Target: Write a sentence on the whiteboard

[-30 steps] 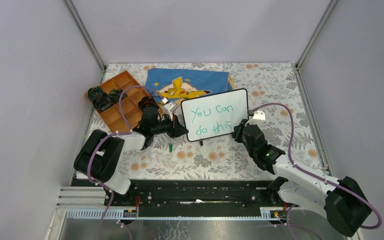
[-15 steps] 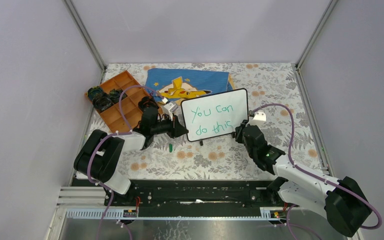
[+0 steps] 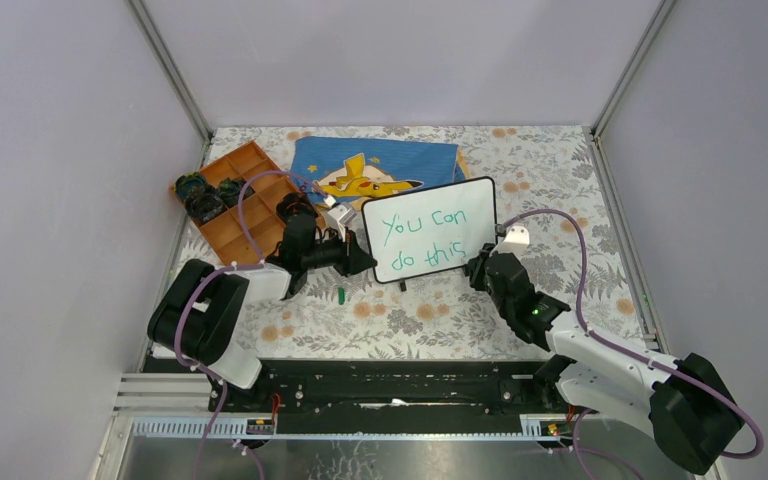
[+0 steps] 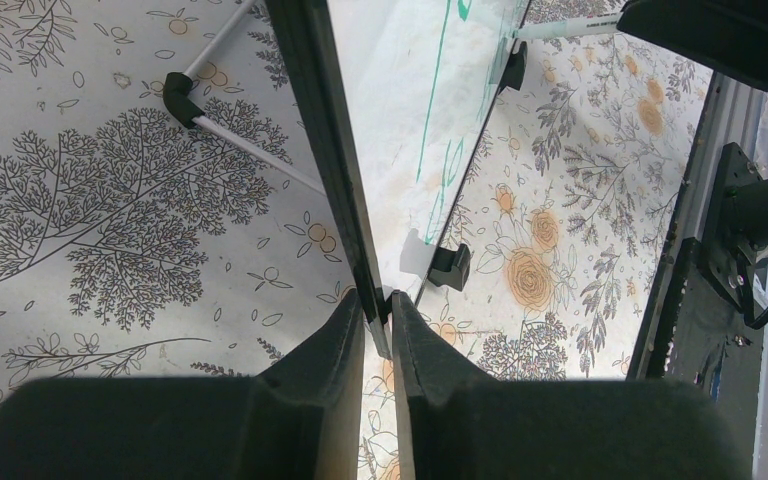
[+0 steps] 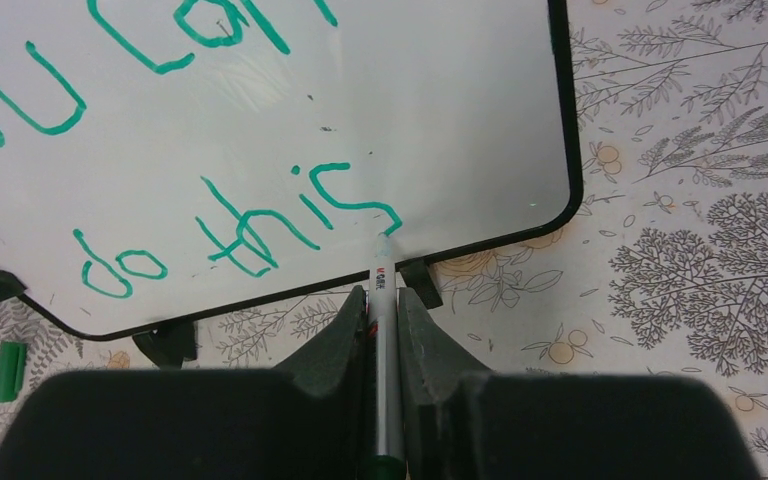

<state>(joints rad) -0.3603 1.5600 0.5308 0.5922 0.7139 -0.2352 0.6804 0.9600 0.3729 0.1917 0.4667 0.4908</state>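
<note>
The whiteboard point(image 3: 430, 228) stands tilted on its black feet on the floral table. It carries the green sentence point(image 3: 423, 240) "You can do this" in two lines, which also shows in the right wrist view point(image 5: 210, 150). My left gripper point(image 3: 365, 262) is shut on the board's left frame edge point(image 4: 325, 150), with the frame between its jaws point(image 4: 377, 310). My right gripper point(image 3: 477, 266) is shut on a silver marker point(image 5: 384, 330). The marker's tip touches the board at the end of the "s" in "this", near the bottom frame.
A green marker cap point(image 3: 341, 294) lies on the table to the left of the board's left foot. An orange compartment tray point(image 3: 245, 195) with dark parts sits at the back left. A blue Pikachu cloth point(image 3: 380, 165) lies behind the board. Grey walls enclose the table.
My right gripper has slid a little down and towards the near side with the marker, and the "s" of "this" has grown to its full shape. The left arm and board have not moved.
</note>
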